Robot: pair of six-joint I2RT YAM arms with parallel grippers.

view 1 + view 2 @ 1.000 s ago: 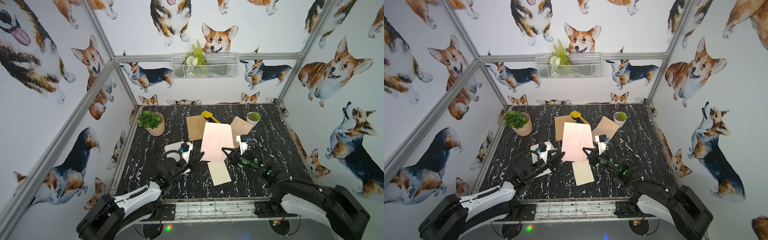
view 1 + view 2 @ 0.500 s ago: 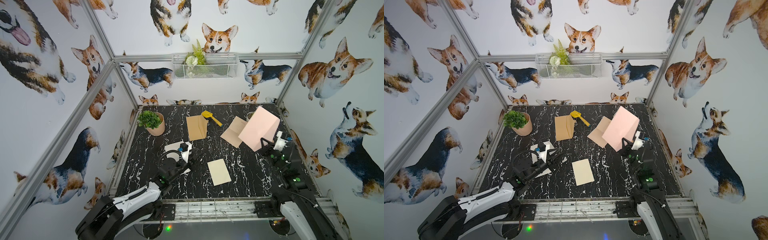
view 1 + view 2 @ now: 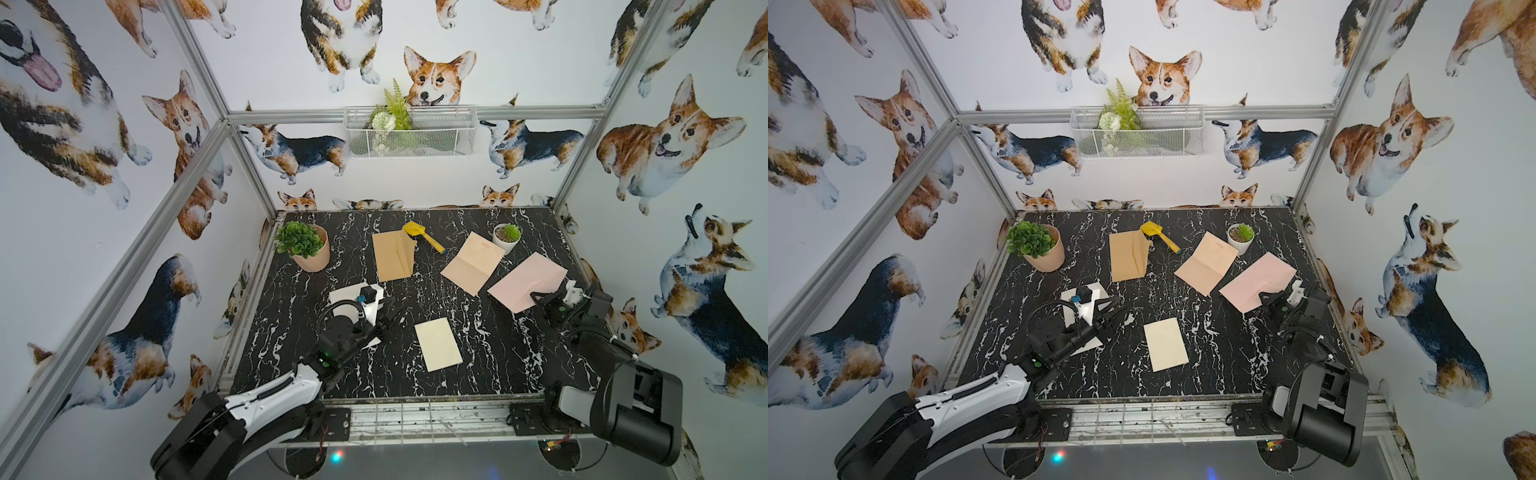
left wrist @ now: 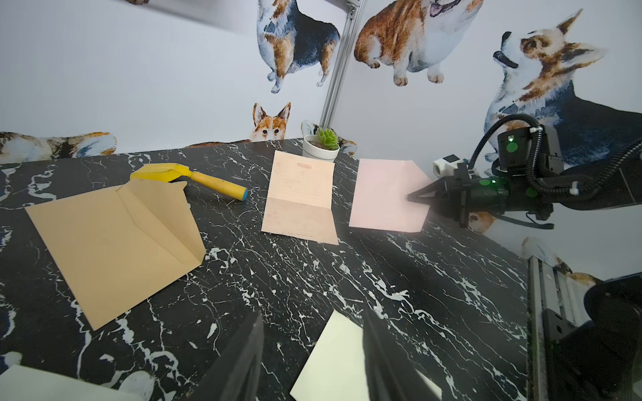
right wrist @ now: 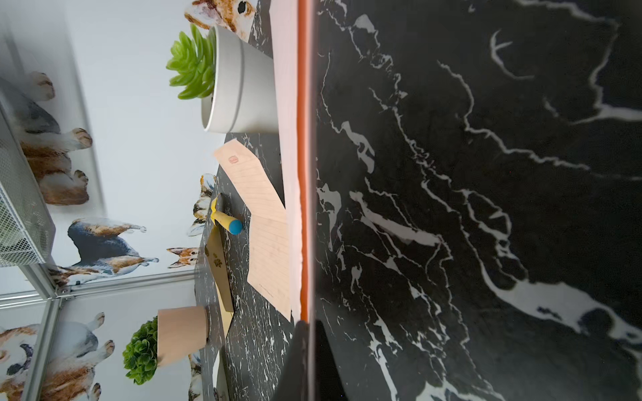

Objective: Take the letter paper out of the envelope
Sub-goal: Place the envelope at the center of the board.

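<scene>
Shows black marble table [image 3: 478,374] across lower middle of both top views. Places right gripper [image 3: 536,296] [image 3: 1263,297] right of centre, jaws pinched tight on near edge of pink envelope [image 3: 525,278] [image 3: 1256,280]. Puts that envelope by table's right rim, just right of unfolded peach lined sheet [image 3: 471,264]. Cannot tell whether envelope's far edge touches table. Confirms same pinch in left wrist view, right of centre: right gripper [image 4: 411,198] closed on pink envelope [image 4: 385,196]. Gives only an edge-on strip of pink envelope [image 5: 286,104] in right wrist view, running top to bottom at mid-frame.

Finds cream letter paper [image 3: 438,344] [image 3: 1165,344] flat on table, centre of frame toward lower table edge, outside any envelope and well apart from pink envelope. Sets left gripper [image 3: 397,309] [image 3: 1121,316] just left of that paper, jaws moderately apart, holding nothing. Shows both dark fingers [image 4: 243,350] at bottom of left wrist view, cream letter paper [image 4: 333,361] seen between them.

Adds white envelope [image 3: 345,293] under left arm, brown envelope [image 3: 392,257] with raised flap above centre, yellow scoop [image 3: 422,237] beside it, small white pot [image 3: 506,239] upper right, terracotta plant pot [image 3: 305,249] upper left of table.
</scene>
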